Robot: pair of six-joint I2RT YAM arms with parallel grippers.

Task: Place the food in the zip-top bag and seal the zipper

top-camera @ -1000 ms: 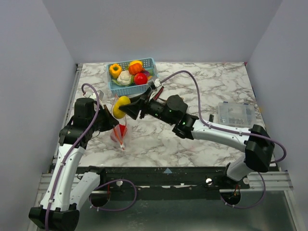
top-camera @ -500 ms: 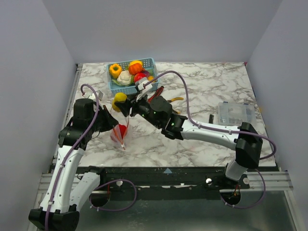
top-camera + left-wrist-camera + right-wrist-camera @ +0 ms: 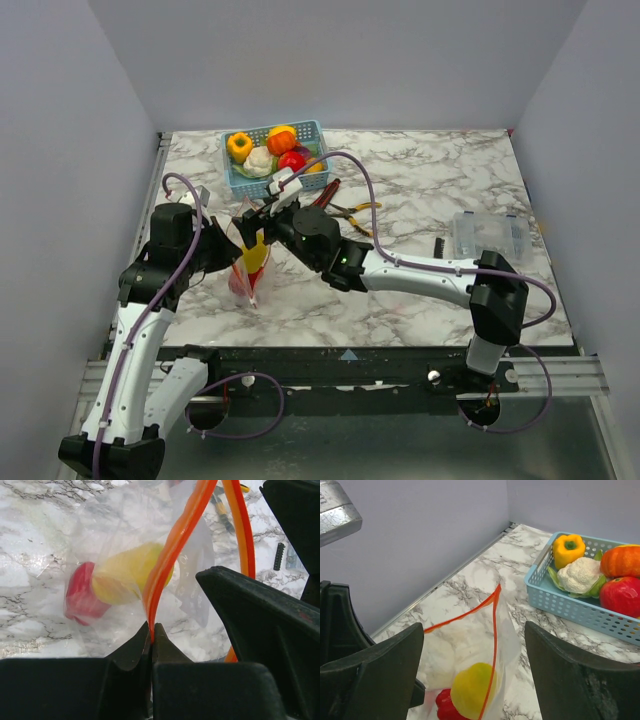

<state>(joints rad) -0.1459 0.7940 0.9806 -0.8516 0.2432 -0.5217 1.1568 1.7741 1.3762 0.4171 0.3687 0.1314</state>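
The clear zip-top bag (image 3: 245, 268) stands open at the left, its orange zipper (image 3: 172, 550) held up. My left gripper (image 3: 151, 632) is shut on that zipper strip at the bag's mouth; it is also visible in the top view (image 3: 228, 258). A yellow fruit (image 3: 470, 690) and a red one (image 3: 445, 710) lie inside the bag. My right gripper (image 3: 474, 630) is open and empty just above the bag's mouth, also seen in the top view (image 3: 262, 213). More food sits in the blue basket (image 3: 570, 607): a yellow pepper (image 3: 568, 549), a cauliflower (image 3: 580, 575), an orange fruit (image 3: 621, 560), a red one (image 3: 621, 595).
The blue basket (image 3: 235, 182) stands at the back, just behind the bag. Red-handled pliers (image 3: 340, 205) lie right of it under the right arm. A clear lidded box (image 3: 489, 235) sits at the right. The side wall runs close along the bag's left.
My right gripper lowered the yellow fruit at the bag's mouth and opened. The yellow fruit now lies in the bag on the red one. The left gripper kept hold of the zipper.
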